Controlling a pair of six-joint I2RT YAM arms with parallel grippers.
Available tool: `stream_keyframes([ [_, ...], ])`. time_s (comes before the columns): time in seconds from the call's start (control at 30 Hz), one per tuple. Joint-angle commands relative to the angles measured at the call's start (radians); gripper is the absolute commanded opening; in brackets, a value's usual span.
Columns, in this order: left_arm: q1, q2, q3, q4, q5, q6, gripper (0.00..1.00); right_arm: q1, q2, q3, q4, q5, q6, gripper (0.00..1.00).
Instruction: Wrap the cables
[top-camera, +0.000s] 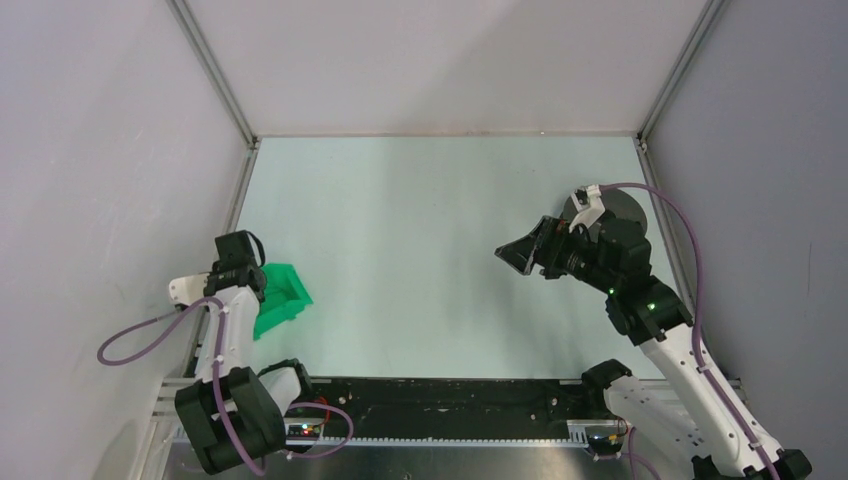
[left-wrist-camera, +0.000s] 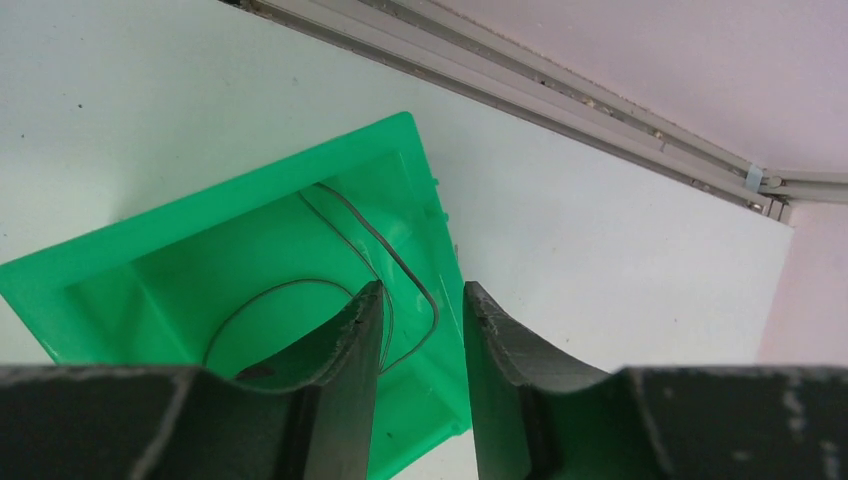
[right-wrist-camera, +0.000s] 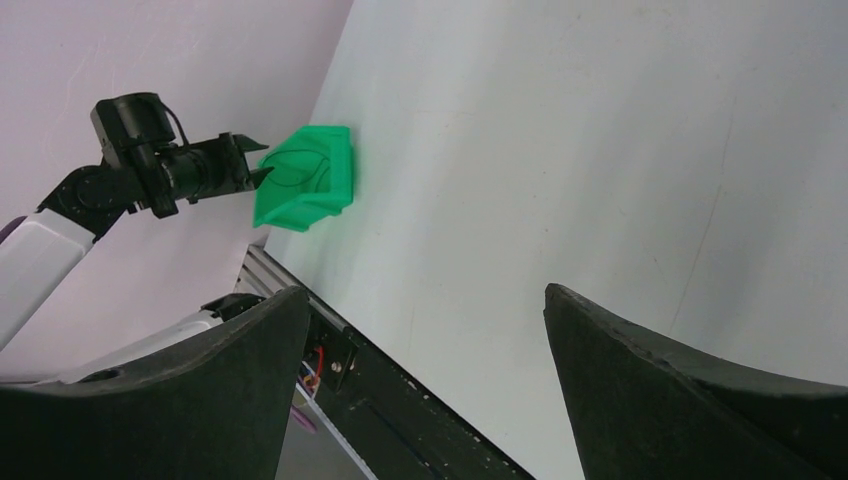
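At the table's (top-camera: 420, 200) left edge, the wire (left-wrist-camera: 398, 258) was seen curled in loose loops inside a green tray (left-wrist-camera: 250, 230). The left claw (left-wrist-camera: 422, 292) was held over the tray with its jaws a little apart, and one bend of the wire was framed in the gap between them. Whether the wire was touched by either finger could not be told from the wrist view. Across the table, well apart from the tray, the right claw (right-wrist-camera: 420, 295) was held spread wide, with nothing between its jaws, and was pointed towards the tray. A dark round spool (top-camera: 630, 208) was seen just behind it, near the table's right edge.
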Motion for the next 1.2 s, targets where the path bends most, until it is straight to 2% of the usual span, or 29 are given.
stream_keyframes([
  [0.0,0.013,0.007,0.040,-0.010,-0.084,-0.044,0.38,0.018,-0.005,0.008,0.041,-0.003,0.015,0.91],
  [0.13,0.014,0.041,0.062,-0.010,-0.096,-0.025,0.35,0.028,-0.002,0.008,0.042,0.004,0.029,0.91],
  [0.27,0.016,0.041,0.055,-0.010,-0.091,-0.019,0.26,0.034,-0.007,0.009,0.046,-0.012,0.031,0.90],
  [0.37,0.015,0.028,0.046,-0.010,-0.090,-0.023,0.10,0.036,-0.013,0.009,0.033,-0.002,0.022,0.90],
  [0.47,0.015,0.022,0.035,-0.010,-0.089,-0.024,0.01,0.036,-0.019,0.010,0.017,0.012,0.009,0.90],
  [0.77,0.013,-0.034,0.009,-0.010,-0.071,-0.017,0.00,0.034,-0.028,0.010,0.002,0.016,0.004,0.90],
  [1.0,0.015,-0.137,0.075,-0.011,-0.020,0.133,0.00,0.033,-0.028,0.011,0.001,0.029,0.001,0.90],
  [1.17,0.013,-0.220,0.132,-0.007,0.101,0.262,0.00,0.029,-0.030,0.011,0.023,0.033,-0.026,0.91],
])
